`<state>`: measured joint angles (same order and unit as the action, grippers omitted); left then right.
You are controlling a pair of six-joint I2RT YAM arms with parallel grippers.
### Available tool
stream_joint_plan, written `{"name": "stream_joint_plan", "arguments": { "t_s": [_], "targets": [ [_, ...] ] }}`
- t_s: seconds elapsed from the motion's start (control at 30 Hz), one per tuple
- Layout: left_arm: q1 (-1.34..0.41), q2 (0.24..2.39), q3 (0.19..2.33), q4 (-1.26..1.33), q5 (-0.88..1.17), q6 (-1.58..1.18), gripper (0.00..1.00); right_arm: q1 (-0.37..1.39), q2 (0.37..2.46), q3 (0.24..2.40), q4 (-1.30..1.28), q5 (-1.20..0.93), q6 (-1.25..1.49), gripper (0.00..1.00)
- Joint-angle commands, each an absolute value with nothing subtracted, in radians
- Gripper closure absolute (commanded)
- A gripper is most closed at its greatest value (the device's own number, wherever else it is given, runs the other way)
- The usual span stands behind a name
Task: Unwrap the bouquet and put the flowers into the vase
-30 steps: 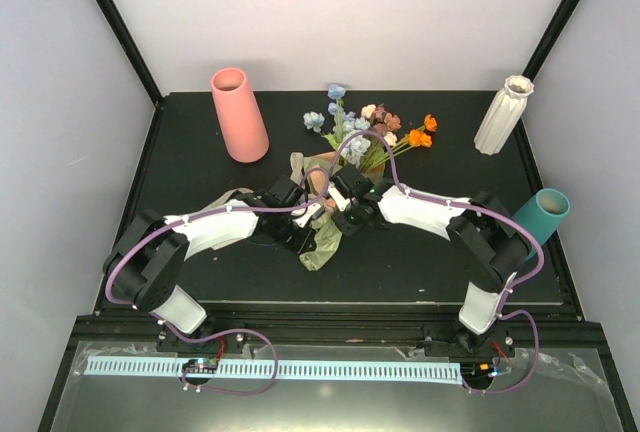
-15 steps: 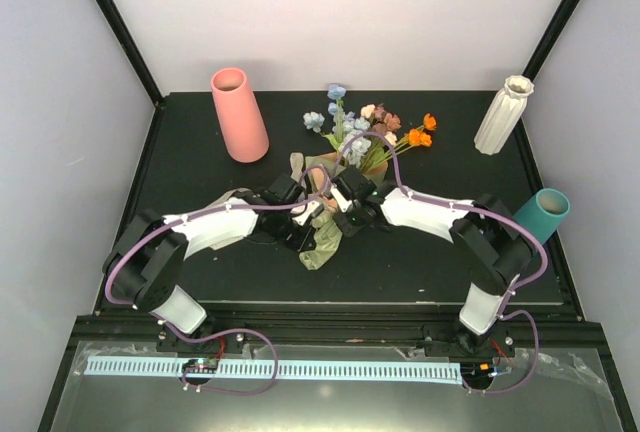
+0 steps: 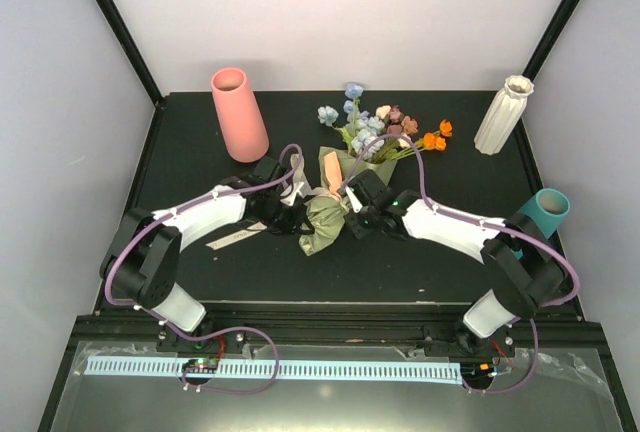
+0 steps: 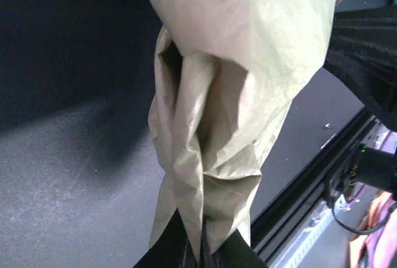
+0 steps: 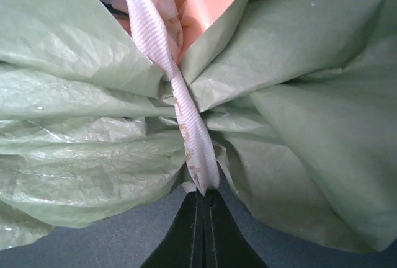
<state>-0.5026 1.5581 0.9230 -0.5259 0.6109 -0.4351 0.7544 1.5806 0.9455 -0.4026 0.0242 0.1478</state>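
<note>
Shifted rightward, the bouquet (image 3: 372,142) stays wrapped: left gripper (image 4: 201,246) is clamped on paper (image 4: 248,63), right gripper (image 5: 201,196) on ribbon (image 5: 186,125); vase (image 3: 503,115) holds no flowers (image 3: 395,117).

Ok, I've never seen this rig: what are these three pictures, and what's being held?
Two robot arms are bolted at the table's near edge. The wide picture looks down from above; each close-up comes from a wrist camera. On the black table lies the bouquet, its flowers pointing away, with a white ribbed vase, a pink vase and a teal vase standing around. The left fingers are shut on the olive paper; the right fingers are shut on the white ribbon.
</note>
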Motion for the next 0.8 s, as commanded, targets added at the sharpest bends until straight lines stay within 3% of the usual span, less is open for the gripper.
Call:
{"name": "stream_joint_plan", "arguments": {
  "t_s": [0.0,0.23,0.47,0.77],
  "targets": [
    [-0.462,1.555,0.958,-0.455,0.675,-0.540,0.98,0.745,1.513,0.893,-0.393,0.026,0.207,0.98],
    [-0.440,1.540,0.917,-0.406,0.701,-0.562,0.98,0.729,1.476,0.829,-0.365,-0.123,0.236,0.98],
    [-0.466,1.536,0.925,-0.537,0.611,-0.342,0.98,0.730,1.466,0.870,-0.422,-0.231,0.202,0.83],
    [-0.484,1.514,0.833,-0.540,0.621,-0.240,0.98,0.727,1.512,1.003,-0.460,-0.252,0.190,0.79]
  ]
}}
